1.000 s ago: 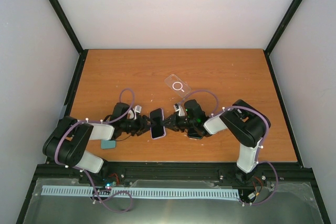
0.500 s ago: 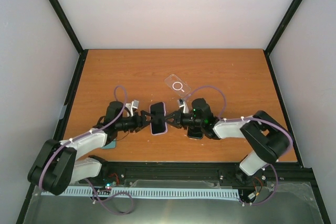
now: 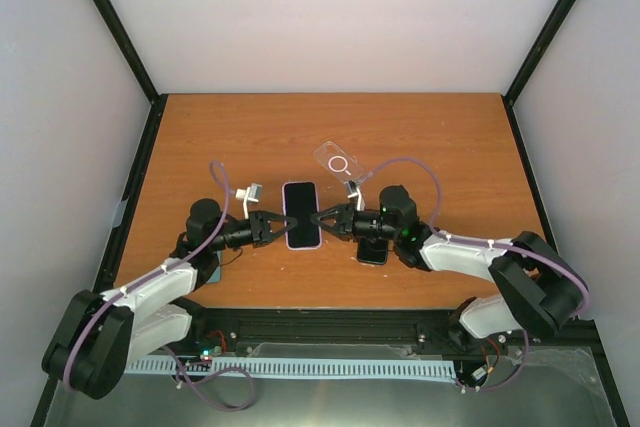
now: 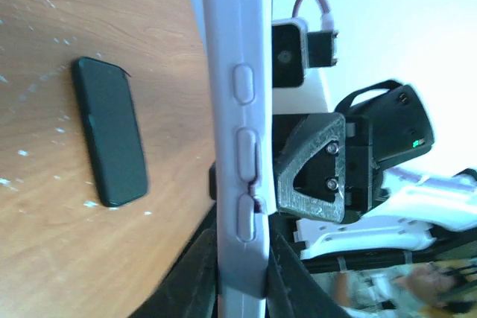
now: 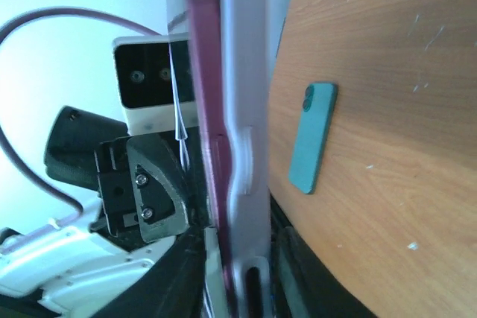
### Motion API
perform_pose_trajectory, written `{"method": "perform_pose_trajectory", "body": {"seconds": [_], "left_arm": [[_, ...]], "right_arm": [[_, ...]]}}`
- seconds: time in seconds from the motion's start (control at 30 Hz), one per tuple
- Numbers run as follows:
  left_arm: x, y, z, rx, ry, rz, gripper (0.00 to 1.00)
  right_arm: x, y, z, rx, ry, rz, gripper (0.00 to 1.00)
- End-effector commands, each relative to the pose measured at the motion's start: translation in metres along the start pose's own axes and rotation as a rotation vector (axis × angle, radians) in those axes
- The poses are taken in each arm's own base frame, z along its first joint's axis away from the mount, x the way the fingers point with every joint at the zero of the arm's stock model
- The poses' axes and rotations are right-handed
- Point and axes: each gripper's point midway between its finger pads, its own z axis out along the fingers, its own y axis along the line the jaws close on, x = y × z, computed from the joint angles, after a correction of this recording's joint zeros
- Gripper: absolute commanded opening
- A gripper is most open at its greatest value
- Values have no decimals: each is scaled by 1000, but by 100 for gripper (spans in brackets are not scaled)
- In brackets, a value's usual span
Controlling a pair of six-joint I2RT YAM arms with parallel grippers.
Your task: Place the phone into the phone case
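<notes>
A phone with a black screen and maroon edge sits in a pale lilac case (image 3: 301, 215), held level between both grippers near the table's middle. My left gripper (image 3: 275, 229) is shut on its left edge and my right gripper (image 3: 322, 219) is partly open at its right edge. In the left wrist view the case's side with buttons (image 4: 238, 109) stands between the shut left gripper (image 4: 242, 258). In the right wrist view the maroon phone edge (image 5: 201, 109) lies against the lilac case (image 5: 242, 109), with the right gripper (image 5: 238, 258) partly open around both.
A clear case with a white ring (image 3: 338, 163) lies just beyond the phone. A black phone (image 3: 372, 250) lies under the right arm and also shows in the left wrist view (image 4: 110, 130). A teal case (image 5: 313, 137) lies by the left arm, partly hidden (image 3: 207, 272).
Both arms have risen, lifting the phone and lilac case high above the table. The left gripper has closed on the case, and the right gripper has opened a little.
</notes>
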Motion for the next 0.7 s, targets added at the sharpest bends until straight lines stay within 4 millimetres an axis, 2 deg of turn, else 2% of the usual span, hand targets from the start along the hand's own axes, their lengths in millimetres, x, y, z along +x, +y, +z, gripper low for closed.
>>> {"method": "perform_pose_trajectory", "body": {"seconds": [0.0, 0.1, 0.17, 0.43, 0.57, 0.67], "left_arm": [[-3, -27, -3, 81, -10, 69, 2], [-5, -32, -2, 91, -7, 98, 0], [-6, -37, -1, 102, 5, 125, 0], [-14, -45, 2, 126, -7, 167, 0], [-15, -39, 6, 101, 4, 176, 0], [-19, -22, 8, 21, -8, 195, 0]], "right_arm": [[2, 15, -8, -30, -7, -63, 33], [14, 8, -10, -28, 23, -47, 48], [23, 8, -9, -40, 40, -42, 53], [36, 18, -6, -96, 71, -24, 53], [35, 25, -8, -131, 64, -11, 33], [34, 22, -10, -133, 45, 45, 14]]}}
